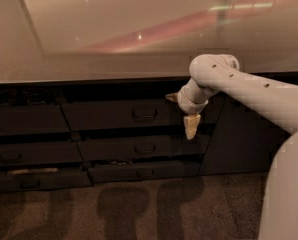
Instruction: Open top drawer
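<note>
The top drawer [114, 116] is the wide dark front just under the counter, with a small loop handle [144, 114] near its middle. Its front sits about level with the neighbouring fronts. My gripper [190, 127] hangs pointing downward from the white arm [249, 91], in front of the drawer's right end. It is to the right of the handle and slightly lower, apart from it.
A pale glossy countertop [139, 39] overhangs the drawers. Two shallower drawers [139, 148] lie below the top one, and another column of drawers [26, 151] stands to the left. A tall dark cabinet door [239, 134] is at the right. Brown carpet [139, 209] covers the floor.
</note>
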`<state>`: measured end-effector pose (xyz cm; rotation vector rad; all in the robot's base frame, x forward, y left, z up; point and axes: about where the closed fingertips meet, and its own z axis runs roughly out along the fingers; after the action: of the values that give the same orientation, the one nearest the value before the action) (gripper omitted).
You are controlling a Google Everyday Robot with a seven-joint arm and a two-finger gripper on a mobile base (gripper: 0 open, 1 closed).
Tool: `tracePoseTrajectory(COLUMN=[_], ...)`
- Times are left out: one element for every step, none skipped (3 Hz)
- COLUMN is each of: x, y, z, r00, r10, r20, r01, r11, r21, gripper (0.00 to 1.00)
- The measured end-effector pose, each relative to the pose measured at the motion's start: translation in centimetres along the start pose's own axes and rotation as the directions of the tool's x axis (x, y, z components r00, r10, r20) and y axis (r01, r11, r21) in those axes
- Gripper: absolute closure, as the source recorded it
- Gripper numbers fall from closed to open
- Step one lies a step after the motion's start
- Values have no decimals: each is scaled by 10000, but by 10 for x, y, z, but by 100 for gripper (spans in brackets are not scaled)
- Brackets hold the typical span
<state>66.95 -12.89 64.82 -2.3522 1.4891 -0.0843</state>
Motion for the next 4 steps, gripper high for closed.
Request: tracePoseTrajectory(x=[12, 12, 12, 12], y=[3, 3, 3, 3], z=[12, 12, 12, 12], r00=[9988, 9988, 9988, 9988], r10=[460, 460, 460, 460], r20=[178, 179, 179, 179], r01=[-451, -450, -450, -450], r11=[9977, 9977, 9977, 9977], r21=[-511, -512, -513, -513], gripper=[0, 0, 19, 42])
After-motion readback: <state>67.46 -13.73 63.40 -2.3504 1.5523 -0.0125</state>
